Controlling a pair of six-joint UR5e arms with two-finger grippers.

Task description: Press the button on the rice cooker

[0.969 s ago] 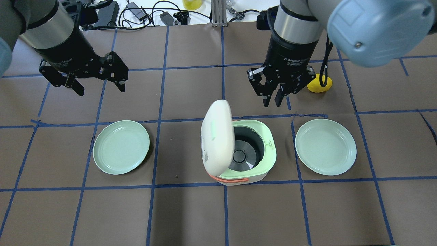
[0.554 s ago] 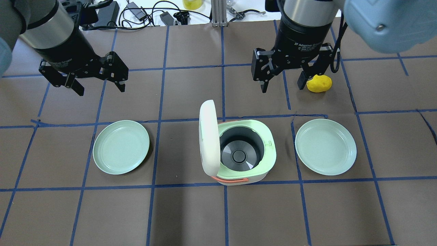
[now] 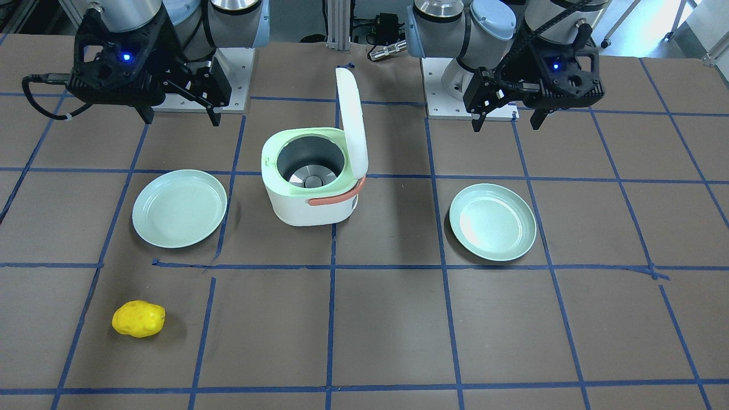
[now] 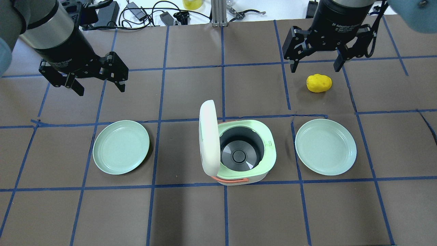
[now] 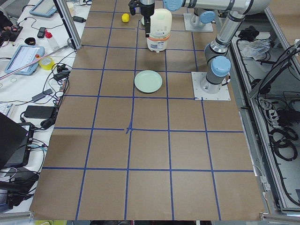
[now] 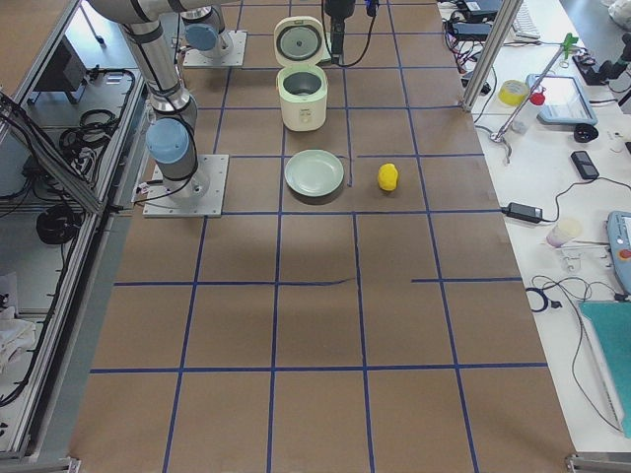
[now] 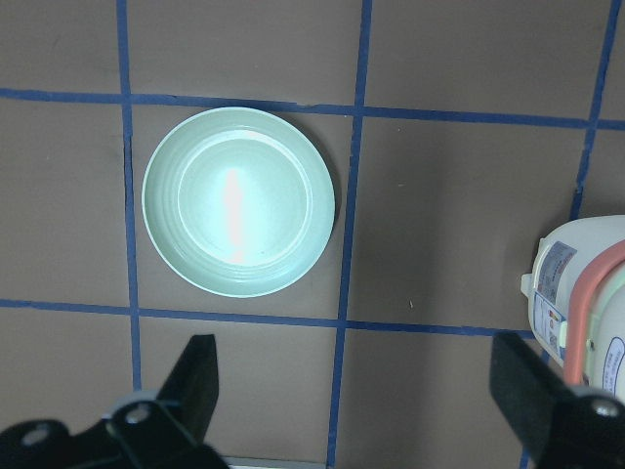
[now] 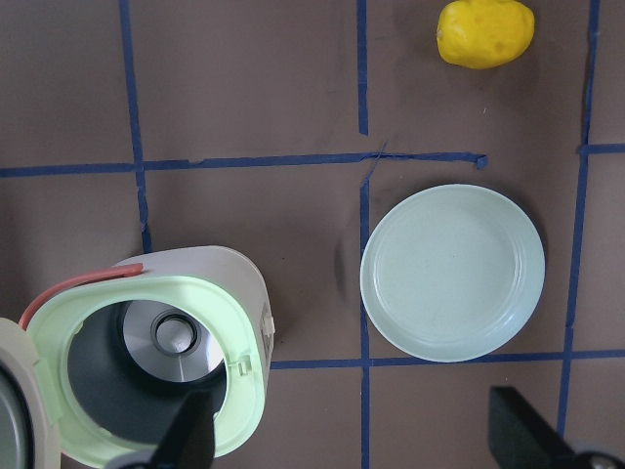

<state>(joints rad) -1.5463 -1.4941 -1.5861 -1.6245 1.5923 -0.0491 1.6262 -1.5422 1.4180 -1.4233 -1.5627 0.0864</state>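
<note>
The rice cooker (image 4: 259, 167), white with a pale green rim, stands mid-table with its white lid (image 4: 209, 136) upright and open. The bare heating plate shows inside. A small latch button (image 4: 269, 142) sits on the rim's right side. My right gripper (image 4: 315, 69) hangs open and empty above the far right of the table, well back from the cooker. My left gripper (image 4: 101, 89) is open and empty above the far left. The cooker also shows in the right wrist view (image 8: 244, 293) and at the edge of the left wrist view (image 7: 586, 293).
A green plate (image 4: 121, 147) lies left of the cooker and another (image 4: 325, 147) lies right of it. A yellow potato-like lump (image 4: 319, 83) lies just below my right gripper. Cables and adapters (image 4: 136, 12) line the far edge.
My right gripper has gone from shut to open and has pulled back from the cooker toward the far right. The lid has swung from half raised to fully upright. The left arm has not moved.
</note>
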